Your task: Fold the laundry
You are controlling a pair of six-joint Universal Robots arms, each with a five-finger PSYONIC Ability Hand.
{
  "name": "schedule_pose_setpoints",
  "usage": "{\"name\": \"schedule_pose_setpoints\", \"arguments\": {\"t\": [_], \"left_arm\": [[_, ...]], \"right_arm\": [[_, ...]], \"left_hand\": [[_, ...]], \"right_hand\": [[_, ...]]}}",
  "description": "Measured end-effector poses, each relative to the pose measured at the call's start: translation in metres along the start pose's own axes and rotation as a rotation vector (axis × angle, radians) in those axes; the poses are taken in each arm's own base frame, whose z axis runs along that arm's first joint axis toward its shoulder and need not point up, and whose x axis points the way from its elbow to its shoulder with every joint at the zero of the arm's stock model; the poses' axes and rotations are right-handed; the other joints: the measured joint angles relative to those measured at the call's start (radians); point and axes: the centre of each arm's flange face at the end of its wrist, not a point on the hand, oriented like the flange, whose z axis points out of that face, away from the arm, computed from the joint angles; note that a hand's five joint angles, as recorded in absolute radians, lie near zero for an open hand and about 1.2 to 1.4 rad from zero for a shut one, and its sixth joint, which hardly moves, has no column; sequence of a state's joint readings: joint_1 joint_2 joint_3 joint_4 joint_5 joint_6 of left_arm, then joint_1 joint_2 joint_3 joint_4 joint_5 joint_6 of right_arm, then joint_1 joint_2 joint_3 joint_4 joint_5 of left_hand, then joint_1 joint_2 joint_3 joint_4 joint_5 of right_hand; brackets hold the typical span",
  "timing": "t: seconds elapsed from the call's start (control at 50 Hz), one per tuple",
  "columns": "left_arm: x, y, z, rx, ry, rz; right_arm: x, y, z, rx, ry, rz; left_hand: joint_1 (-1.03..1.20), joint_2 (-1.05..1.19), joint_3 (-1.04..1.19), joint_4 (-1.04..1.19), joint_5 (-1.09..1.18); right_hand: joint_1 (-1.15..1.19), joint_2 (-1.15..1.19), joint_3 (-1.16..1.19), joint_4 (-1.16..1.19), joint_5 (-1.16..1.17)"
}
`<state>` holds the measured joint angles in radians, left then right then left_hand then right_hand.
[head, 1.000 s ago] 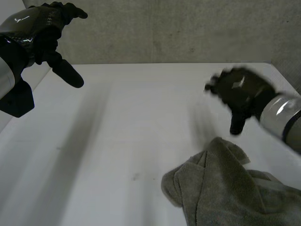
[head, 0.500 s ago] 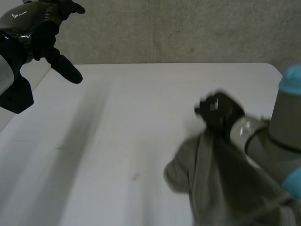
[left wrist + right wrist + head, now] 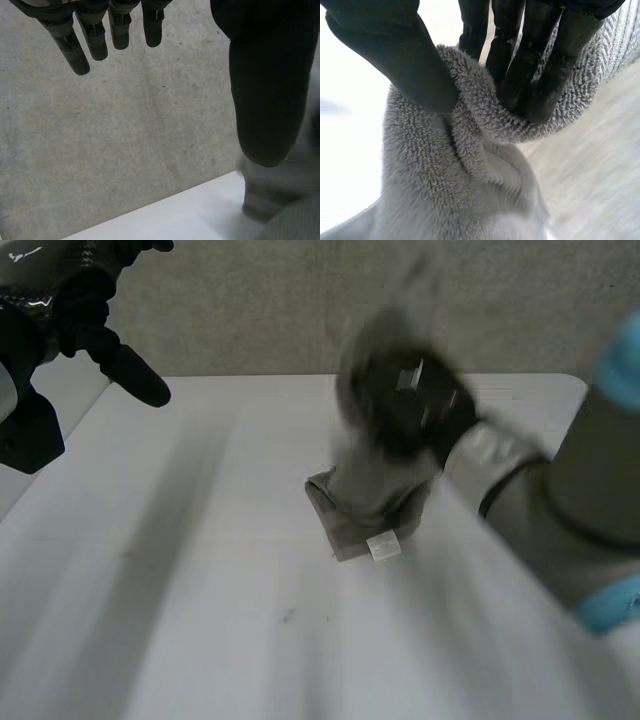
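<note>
A grey terry towel (image 3: pixel 365 505) hangs bunched from my right hand (image 3: pixel 415 410) over the middle of the white table (image 3: pixel 200 590), its lower end with a small white tag near the tabletop. Seen from the right wrist, the thumb (image 3: pixel 395 60) and fingers (image 3: pixel 540 75) pinch a fold of the towel (image 3: pixel 465 165) between them. My left hand (image 3: pixel 85 300) is raised at the far left, well away from the towel, its fingers (image 3: pixel 90 40) straight and spread with nothing in them. In the left wrist view the towel (image 3: pixel 280 195) hangs beyond that hand's thumb.
A grey concrete wall (image 3: pixel 300 310) runs behind the table's far edge. My right forearm (image 3: pixel 560 510) reaches across the table's right side.
My right hand came down on the crumpled towel at the near right, closed on it, and swung it up and leftward to the table's middle. The left hand barely moved.
</note>
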<state>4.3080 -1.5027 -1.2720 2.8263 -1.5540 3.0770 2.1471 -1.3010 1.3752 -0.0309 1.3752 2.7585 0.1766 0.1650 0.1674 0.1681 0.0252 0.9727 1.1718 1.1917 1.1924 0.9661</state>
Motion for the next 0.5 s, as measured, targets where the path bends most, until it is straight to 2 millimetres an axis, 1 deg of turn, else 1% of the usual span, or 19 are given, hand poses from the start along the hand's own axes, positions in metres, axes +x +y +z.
{"name": "schedule_pose_setpoints", "arguments": {"t": [0.02, 0.06, 0.1, 0.16, 0.18, 0.24, 0.26, 0.32, 0.38, 0.4, 0.42, 0.44, 0.46, 0.48, 0.5], "left_arm": [[0.0, 0.0, 0.0, 0.0, 0.0, 0.0], [0.0, 0.001, 0.001, -0.001, -0.001, 0.0], [-0.001, 0.003, 0.002, -0.006, -0.001, 0.001], [-0.001, 0.006, 0.003, -0.012, -0.001, 0.002], [-0.001, 0.009, 0.005, -0.016, -0.001, 0.003], [-0.001, 0.013, 0.008, -0.024, 0.0, 0.004], [-0.001, 0.02, 0.013, -0.037, 0.002, 0.006], [0.0, 0.031, 0.022, -0.057, 0.006, 0.008], [0.001, 0.055, 0.037, -0.101, 0.013, 0.009], [0.001, 0.06, 0.04, -0.109, 0.015, 0.009], [0.002, 0.07, 0.046, -0.128, 0.019, 0.009], [0.003, 0.075, 0.049, -0.136, 0.021, 0.009], [0.004, 0.087, 0.056, -0.155, 0.027, 0.01], [0.004, 0.087, 0.056, -0.155, 0.027, 0.01], [0.006, 0.1, 0.062, -0.177, 0.032, 0.01]], "right_arm": [[-0.009, 0.013, -0.005, -0.061, -0.034, -0.01], [-0.022, 0.032, -0.013, -0.151, -0.085, -0.031], [-0.039, 0.056, -0.031, -0.289, -0.168, -0.077], [-0.044, 0.063, -0.043, -0.354, -0.212, -0.105], [-0.046, 0.063, -0.05, -0.378, -0.23, -0.119], [-0.044, 0.055, -0.059, -0.381, -0.237, -0.135], [-0.042, 0.047, -0.065, -0.368, -0.232, -0.143], [-0.039, 0.037, -0.072, -0.346, -0.221, -0.151], [-0.037, 0.028, -0.082, -0.321, -0.211, -0.159], [-0.037, 0.027, -0.084, -0.319, -0.209, -0.159], [-0.037, 0.025, -0.087, -0.313, -0.207, -0.162], [-0.037, 0.025, -0.089, -0.31, -0.206, -0.162], [-0.036, 0.024, -0.091, -0.307, -0.2, -0.165], [-0.036, 0.024, -0.091, -0.307, -0.2, -0.165], [-0.034, 0.024, -0.093, -0.307, -0.191, -0.168]], "left_hand": [[0.0, 0.0, 0.0, 0.0, 0.0], [0.0, 0.0, 0.0, 0.0, 0.0], [0.0, 0.0, 0.0, 0.0, 0.0], [0.0, 0.0, 0.0, 0.0, 0.0], [0.0, 0.0, 0.0, 0.0, 0.0], [0.0, 0.0, 0.0, 0.0, 0.0], [0.0, 0.0, 0.0, 0.0, 0.0], [0.0, 0.0, 0.0, 0.0, 0.0], [0.0, 0.0, 0.0, 0.0, 0.0], [0.0, 0.0, 0.0, 0.0, 0.0], [0.0, 0.0, 0.0, 0.0, 0.0], [0.0, 0.0, 0.0, 0.0, 0.0], [0.0, 0.0, 0.0, 0.0, 0.0], [0.0, 0.0, 0.0, 0.0, 0.0], [0.0, 0.0, 0.0, 0.0, 0.0]], "right_hand": [[0.0, 0.0, 0.0, 0.0, 0.0], [0.0, 0.0, 0.0, 0.0, 0.0], [0.0, 0.0, 0.0, 0.0, 0.0], [0.0, 0.0, 0.0, 0.0, 0.0], [0.0, 0.0, 0.0, 0.0, 0.0], [0.0, 0.0, 0.0, 0.0, 0.0], [0.0, 0.0, 0.0, 0.0, 0.0], [0.0, 0.0, 0.0, 0.0, 0.0], [0.0, 0.0, 0.0, 0.0, 0.0], [0.0, 0.0, 0.0, 0.0, 0.0], [0.0, 0.0, 0.0, 0.0, 0.0], [0.0, 0.0, 0.0, 0.0, 0.0], [-0.045, -0.044, -0.047, -0.047, -0.04], [-0.045, -0.044, -0.047, -0.047, -0.04], [-0.182, -0.24, -0.229, -0.229, -0.195]]}}
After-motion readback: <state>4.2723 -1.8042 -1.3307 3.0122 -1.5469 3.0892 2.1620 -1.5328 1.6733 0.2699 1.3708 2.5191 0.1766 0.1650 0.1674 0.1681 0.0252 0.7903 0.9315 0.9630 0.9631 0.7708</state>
